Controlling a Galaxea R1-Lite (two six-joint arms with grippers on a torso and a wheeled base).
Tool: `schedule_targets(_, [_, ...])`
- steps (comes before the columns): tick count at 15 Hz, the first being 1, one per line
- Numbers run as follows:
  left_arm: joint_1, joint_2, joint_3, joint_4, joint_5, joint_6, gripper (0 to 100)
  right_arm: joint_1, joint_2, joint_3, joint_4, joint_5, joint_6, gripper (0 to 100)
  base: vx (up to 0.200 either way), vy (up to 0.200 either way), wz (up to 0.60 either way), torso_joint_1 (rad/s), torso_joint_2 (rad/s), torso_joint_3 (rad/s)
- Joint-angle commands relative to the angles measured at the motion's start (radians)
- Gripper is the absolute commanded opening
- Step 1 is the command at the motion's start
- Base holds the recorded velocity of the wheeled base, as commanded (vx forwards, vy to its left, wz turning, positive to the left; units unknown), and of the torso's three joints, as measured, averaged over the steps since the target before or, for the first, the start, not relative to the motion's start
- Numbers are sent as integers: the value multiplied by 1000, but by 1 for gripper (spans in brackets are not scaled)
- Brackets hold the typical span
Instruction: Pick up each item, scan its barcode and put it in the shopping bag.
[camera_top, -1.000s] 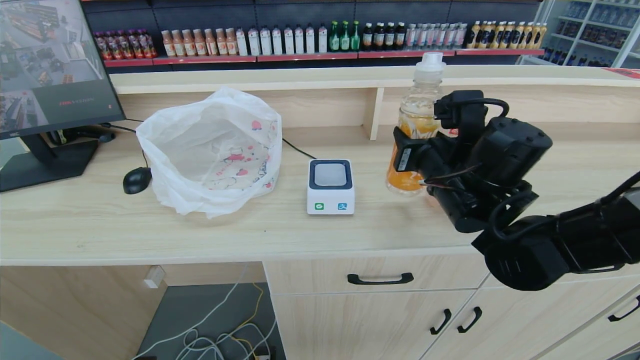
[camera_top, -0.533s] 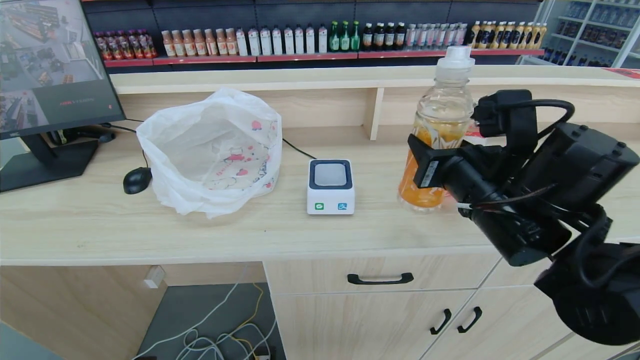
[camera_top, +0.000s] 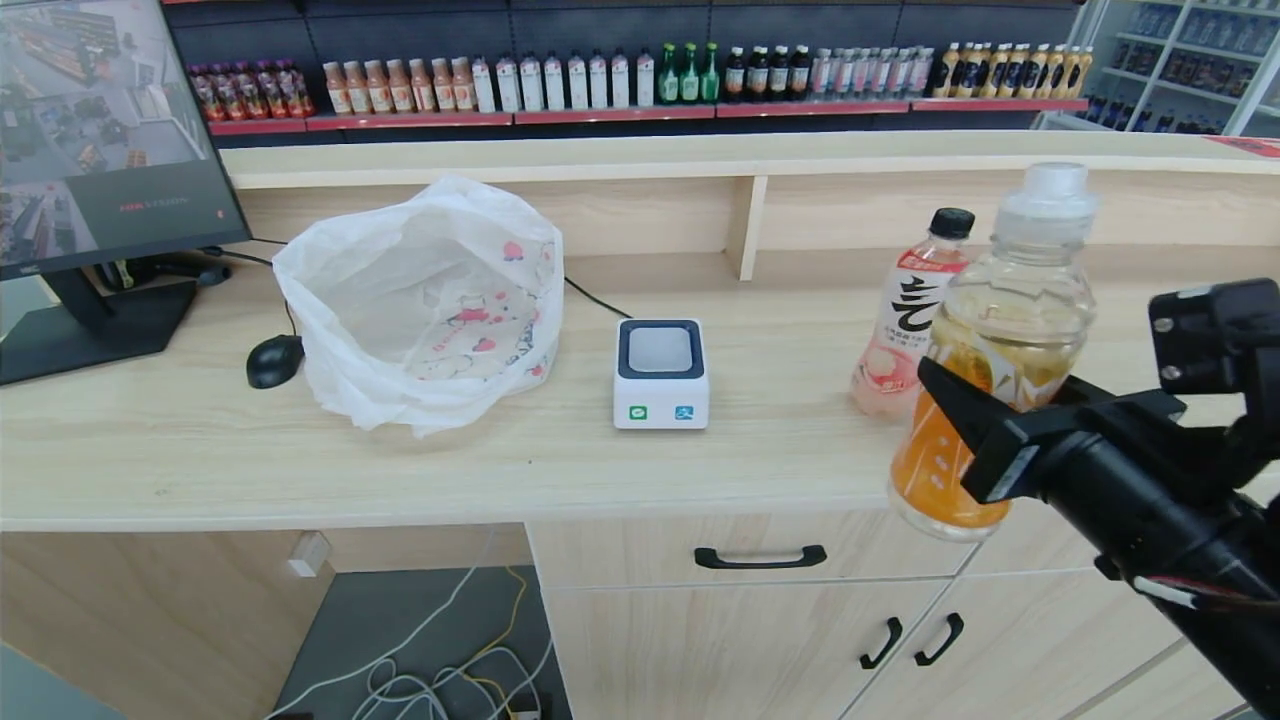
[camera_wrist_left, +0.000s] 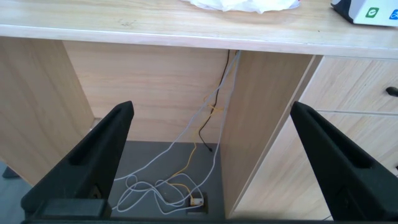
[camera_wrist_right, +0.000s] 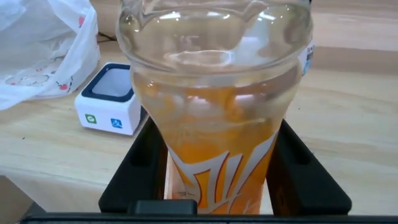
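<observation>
My right gripper (camera_top: 985, 425) is shut on a clear bottle of orange drink (camera_top: 985, 380) with a white cap, held upright in the air over the counter's front edge at the right. The same orange bottle (camera_wrist_right: 214, 118) sits between the black fingers (camera_wrist_right: 140, 162) in the right wrist view. A pink-labelled bottle (camera_top: 905, 320) with a black cap stands on the counter behind it. The white barcode scanner (camera_top: 661, 373) sits mid-counter, and the open white shopping bag (camera_top: 425, 300) stands to its left. My left gripper (camera_wrist_left: 211, 155) hangs open in front of the counter, holding nothing.
A monitor (camera_top: 90, 130) on a stand and a black mouse (camera_top: 273, 360) occupy the counter's left end. A raised wooden shelf (camera_top: 640, 160) runs along the back. Drawers with black handles (camera_top: 760, 557) lie below, and loose cables (camera_wrist_left: 186, 174) trail on the floor.
My right gripper has carried the orange bottle right and toward me, uncovering the pink-labelled bottle behind it.
</observation>
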Motion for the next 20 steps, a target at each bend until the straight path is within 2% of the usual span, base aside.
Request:
schedule_targets(1, [0, 0, 0, 0, 0, 0, 100, 9, -88, 60, -1, 2, 0, 0, 0, 0, 0, 0, 0, 0])
schedule_targets(3, [0, 0, 0, 0, 0, 0, 100, 116, -141, 130, -1, 2, -2, 0, 0, 0, 0, 0, 0, 0])
schedule_targets(6, [-2, 0, 0, 0, 0, 0, 100, 222, -154, 129, -1, 1, -37, 0, 0, 0, 0, 0, 0, 0])
schedule_targets(7, [0, 0, 0, 0, 0, 0, 100, 273, -157, 123, -1, 1, -97, 0, 0, 0, 0, 0, 0, 0])
schedule_targets(9, [0, 0, 0, 0, 0, 0, 100, 317, -158, 101, 1, 1, -197, 0, 0, 0, 0, 0, 0, 0])
schedule_targets(11, [0, 0, 0, 0, 0, 0, 100, 413, -140, 40, 6, -1, -344, 0, 0, 0, 0, 0, 0, 0])
schedule_targets(17, [0, 0, 0, 0, 0, 0, 100, 483, -141, 74, 4, 4, -649, 0, 0, 0, 0, 0, 0, 0])
schedule_targets(20, [-2, 0, 0, 0, 0, 0, 100, 531, -98, 24, 4, 77, -809, 0, 0, 0, 0, 0, 0, 0])
